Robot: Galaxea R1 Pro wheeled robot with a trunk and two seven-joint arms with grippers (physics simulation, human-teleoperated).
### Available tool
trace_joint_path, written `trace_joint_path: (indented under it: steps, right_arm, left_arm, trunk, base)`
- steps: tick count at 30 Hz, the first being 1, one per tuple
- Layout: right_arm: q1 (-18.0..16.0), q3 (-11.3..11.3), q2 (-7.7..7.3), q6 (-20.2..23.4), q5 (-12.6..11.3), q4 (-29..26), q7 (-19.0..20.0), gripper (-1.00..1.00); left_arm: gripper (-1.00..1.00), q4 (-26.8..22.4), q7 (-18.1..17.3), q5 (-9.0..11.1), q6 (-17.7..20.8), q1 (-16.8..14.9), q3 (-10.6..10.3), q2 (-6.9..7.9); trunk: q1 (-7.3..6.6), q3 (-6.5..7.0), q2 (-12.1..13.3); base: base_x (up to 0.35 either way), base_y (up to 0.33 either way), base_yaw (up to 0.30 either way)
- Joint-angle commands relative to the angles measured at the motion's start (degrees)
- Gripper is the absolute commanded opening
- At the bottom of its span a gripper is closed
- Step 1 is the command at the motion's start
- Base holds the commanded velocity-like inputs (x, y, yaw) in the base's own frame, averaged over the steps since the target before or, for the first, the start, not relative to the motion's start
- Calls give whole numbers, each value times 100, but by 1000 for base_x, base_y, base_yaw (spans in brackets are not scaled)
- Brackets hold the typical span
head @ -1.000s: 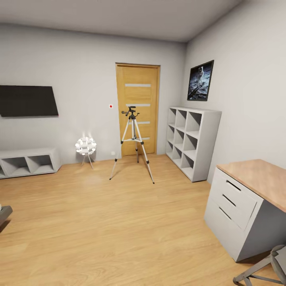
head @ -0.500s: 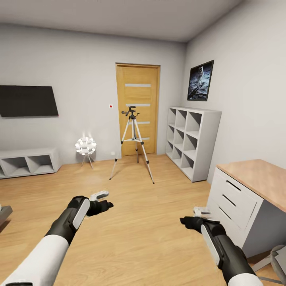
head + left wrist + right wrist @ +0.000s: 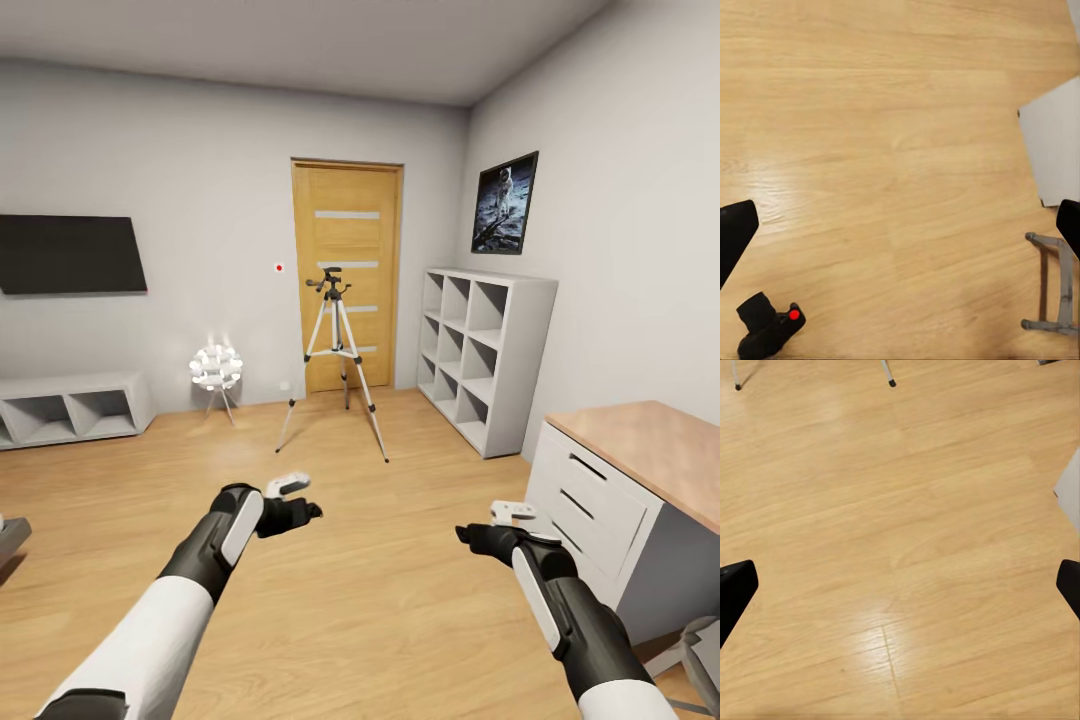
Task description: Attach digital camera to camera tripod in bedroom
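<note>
Task status: nothing attached yet, by my read. The camera tripod stands upright at centre frame of the head view, in front of the wooden door, head bare, no camera on it. The digital camera lies on the wood floor at lower left of the left wrist frame, red dot up, touching nothing of mine. Left to do: pick up cam, carry to tripod, mount. My left gripper, lower centre-left of head view: fingers apart, holding nothing. My right gripper, lower right: fingers apart too, holding nothing. Count: 1 tripod, 3 legs; 1 camera; 1 door; 1 white cube shelf right of door; 1 astronaut picture upper right; 1 dark screen on left wall; 1 small lit lamp left of tripod; 1 drawer desk at right edge; 2 arms, 2 grippers.
</note>
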Motion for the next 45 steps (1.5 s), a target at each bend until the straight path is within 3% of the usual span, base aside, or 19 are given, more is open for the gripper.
trace_joint_path:
  steps: [1,22,39,44,45]
  right_arm:
    - [-4,-9,-2,35,-27,-6,9,100]
    - [-6,-17,-7,230,-41,84,17,100]
    - [-6,-17,0,543,-52,16,25,100]
    - [-6,4,19,563,-57,13,28,100]
    - [-6,8,26,563,-53,12,63,100]
  left_arm:
    - [100,33,45,47,20,-5,-6,-8]
    - [100,412,60,40,-400,-12,-11,-143]
    - [100,348,17,63,-398,-12,23,-113]
    - [100,343,-65,416,-370,-12,229,-49]
    - [100,343,-99,804,-355,-12,403,46]
  trunk:
    - [0,-7,-4]
    - [0,-7,-4]
    - [373,-312,-686]
    - [483,-402,-886]
    - [505,-420,-926]
  base:
    - [0,0,0]
    - [0,0,0]
    - [0,0,0]
    - [0,0,0]
    - [0,0,0]
